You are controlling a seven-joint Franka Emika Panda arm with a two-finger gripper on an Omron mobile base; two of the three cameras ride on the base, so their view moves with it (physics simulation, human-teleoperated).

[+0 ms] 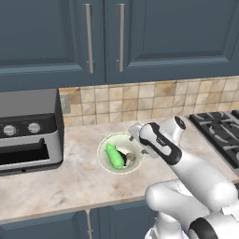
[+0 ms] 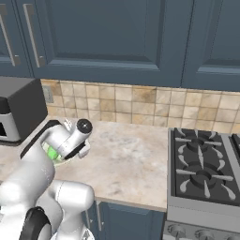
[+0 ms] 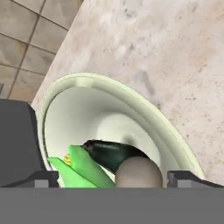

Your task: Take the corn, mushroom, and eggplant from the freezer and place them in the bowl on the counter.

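The pale cream-green bowl (image 1: 116,137) sits on the beige counter (image 1: 70,182), in front of the tiled backsplash. Inside it lies the bright green corn (image 1: 113,157), with the dark eggplant (image 1: 123,154) beside it and the small tan mushroom (image 1: 130,159) at the eggplant's right end. In the hand view the corn (image 3: 83,170), eggplant (image 3: 111,153) and mushroom (image 3: 140,173) lie in the bowl (image 3: 144,109) just below my gripper (image 3: 113,177). Its fingers (image 3: 43,177) are spread wide on either side of the mushroom and touch nothing. The freezer is out of view.
A grey toaster oven (image 1: 28,135) stands on the counter to the left of the bowl. A black gas stove (image 2: 206,168) lies to the right. Dark blue upper cabinets (image 1: 116,37) hang above. My arm (image 1: 186,168) reaches over the counter's front edge.
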